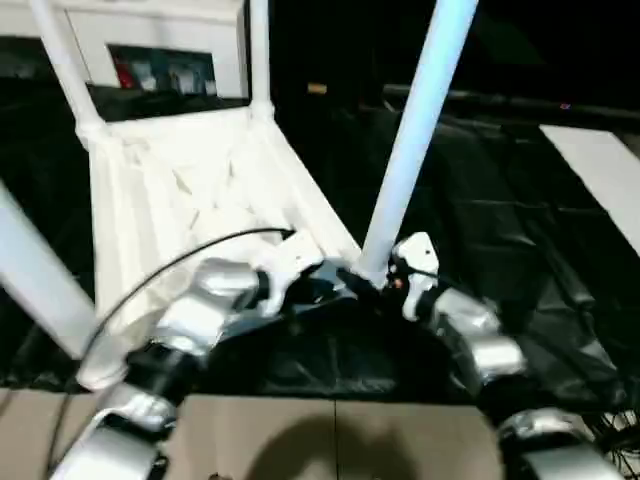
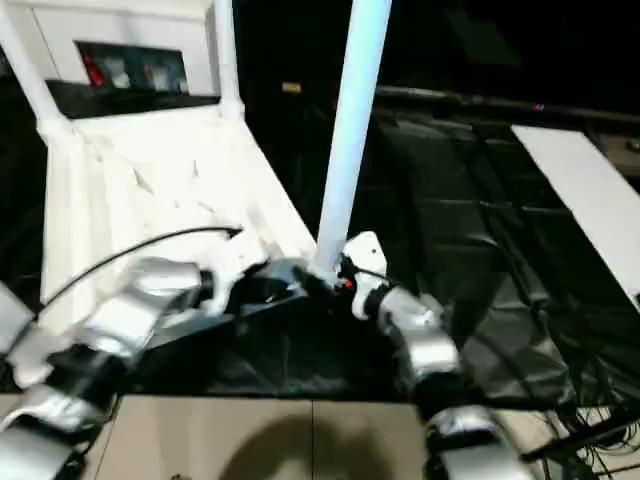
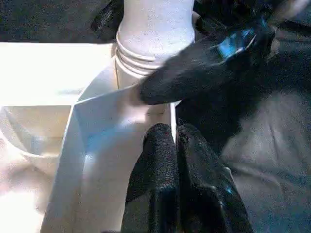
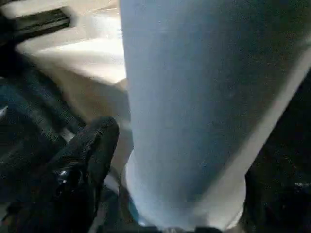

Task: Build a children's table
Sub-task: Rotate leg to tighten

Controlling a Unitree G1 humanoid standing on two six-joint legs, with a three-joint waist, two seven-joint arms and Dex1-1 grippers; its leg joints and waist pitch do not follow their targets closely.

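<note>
Looking down over my forearms, I see the white tabletop lying upside down on black sheeting, ribbed underside up, tilted away from me toward a white cabinet at the back. Two legs stand in its far corner sockets, another leg crosses the picture's left edge, and a fourth leg rises steeply from the near corner, between my two arms. My left hand has its black fingers closed on the tabletop's edge wall, pinching it between their tips just beside that corner socket, where the leg's ridged base sits. My right hand is at the foot of the same leg, fingers apart on either side of it; one finger lies just beside the tube.
</note>
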